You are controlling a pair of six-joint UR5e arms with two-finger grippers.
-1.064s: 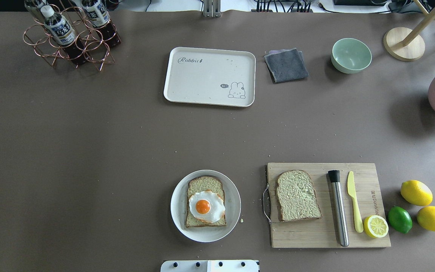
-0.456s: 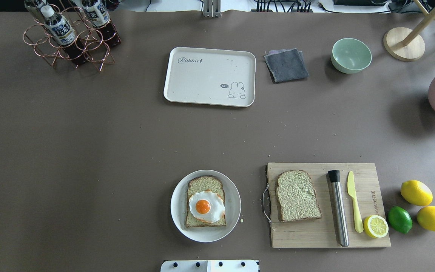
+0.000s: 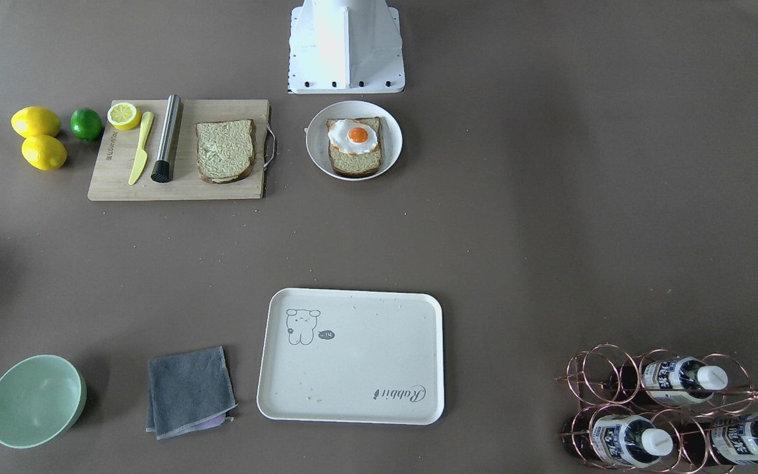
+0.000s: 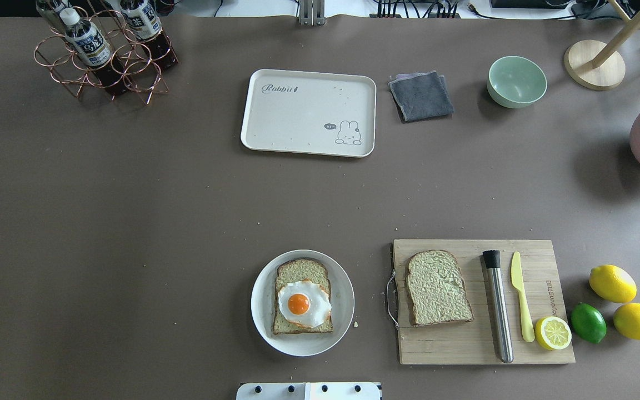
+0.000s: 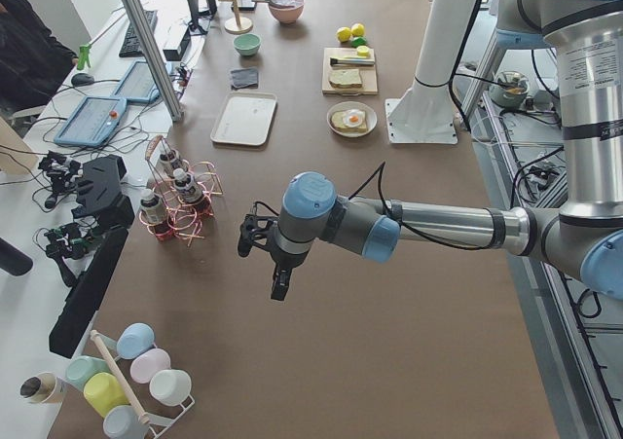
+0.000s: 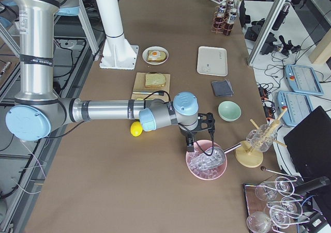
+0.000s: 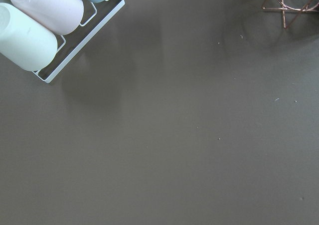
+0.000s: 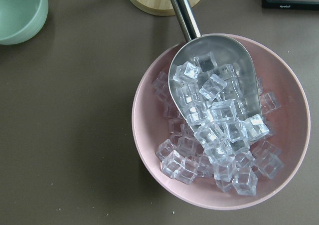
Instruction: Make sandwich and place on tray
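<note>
One bread slice (image 4: 301, 270) lies on a round white plate (image 4: 259, 303) with the fried egg (image 4: 303, 304) on top; the egg also shows in the front-facing view (image 3: 353, 135). The second bread slice (image 4: 438, 287) lies on the wooden cutting board (image 4: 453, 344). The cream tray (image 4: 309, 111) sits bare at the far middle. My left gripper (image 5: 278, 285) hangs over bare table far to the left, and it is open. My right gripper (image 6: 190, 146) hangs over the pink ice bowl (image 6: 207, 166) far to the right, and it is open too.
A copper rack of bottles (image 4: 103, 50) stands far left. A grey cloth (image 4: 421, 95) and a green bowl (image 4: 516, 81) lie right of the tray. A steel cylinder (image 4: 499, 305), a yellow knife (image 4: 521, 294), and a lemon half (image 4: 553, 333) are on the board; lemons and a lime (image 4: 588, 322) are by it.
</note>
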